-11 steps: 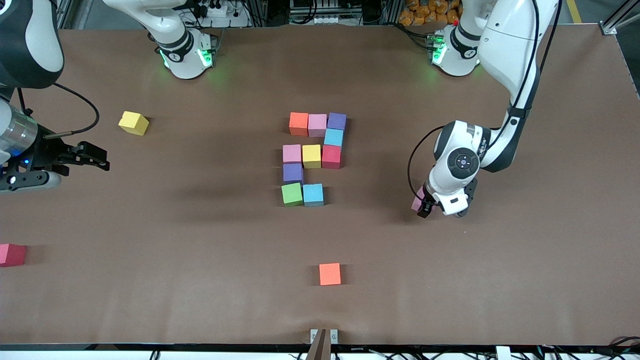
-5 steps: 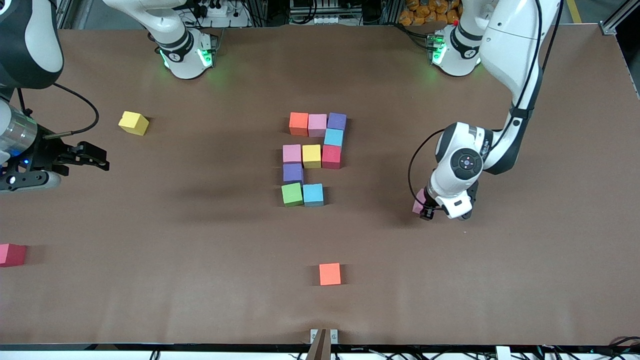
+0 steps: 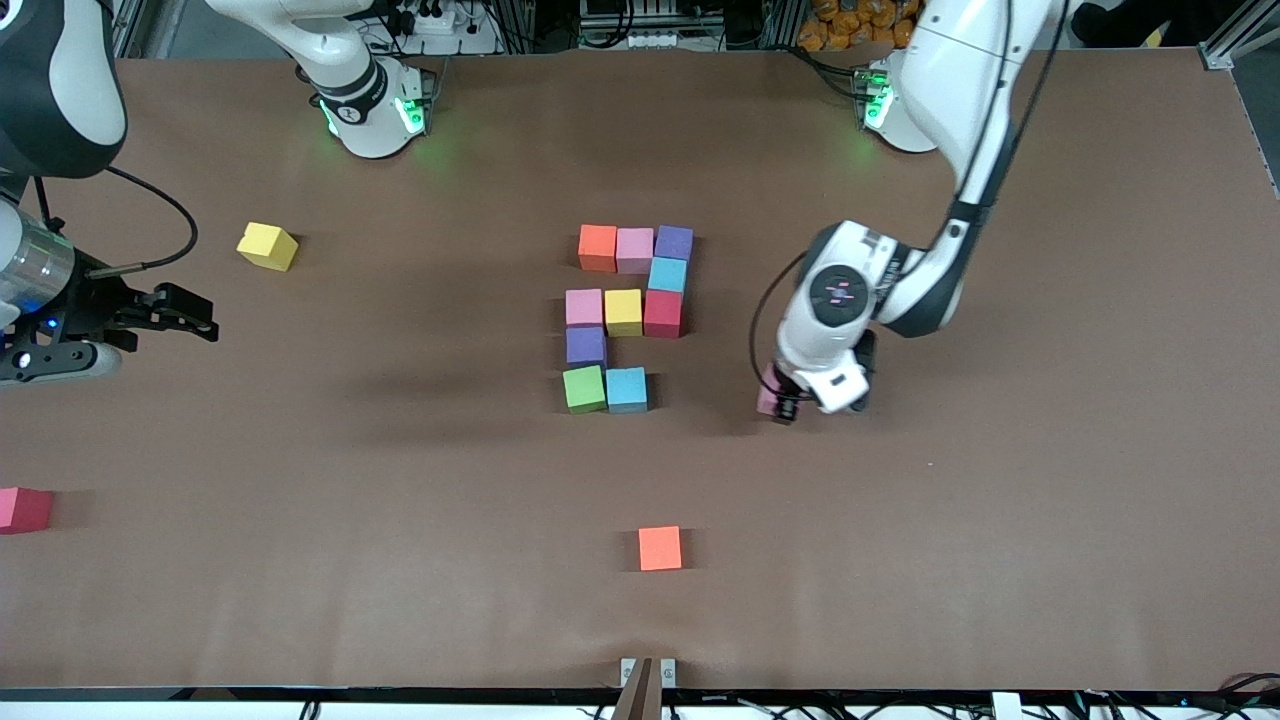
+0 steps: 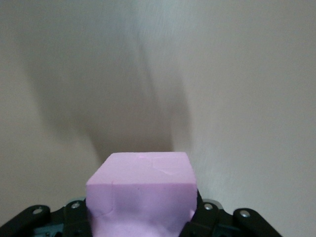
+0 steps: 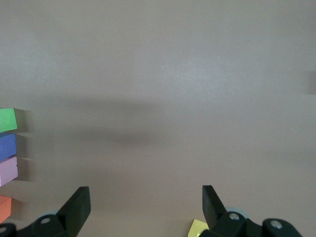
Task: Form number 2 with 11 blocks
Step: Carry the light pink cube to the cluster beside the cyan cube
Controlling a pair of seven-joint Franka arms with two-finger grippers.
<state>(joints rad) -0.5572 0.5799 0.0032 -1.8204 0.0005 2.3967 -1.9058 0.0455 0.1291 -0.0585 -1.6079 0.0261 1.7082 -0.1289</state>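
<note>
Broadly, the brown table (image 3: 400, 600) fills the front view, and my two arms reach over it from their bases along the top edge. Near the table's middle sits the number 2 (image 3: 625, 318), unfinished: ten touching blocks, with an orange, a pink and a purple cube in the row closest to my bases, a light blue one under the purple, then pink, yellow and red, a purple below that pink, and green (image 3: 584, 389) and light blue (image 3: 627, 390) side by side in the row closest to the front edge. My left gripper (image 3: 783, 398) hangs over bare table beside that last row, toward the left arm's end, pinching a pink block (image 4: 140, 195) between its fingers. My right gripper (image 3: 190, 316) waits with its fingers spread near the edge at the right arm's end. Loose cubes lie apart from the digit: a yellow block (image 3: 267, 246) toward the right arm's base, a red block (image 3: 24, 509) at that same end's edge, and an orange block (image 3: 660, 548) near the middle of the front edge.
</note>
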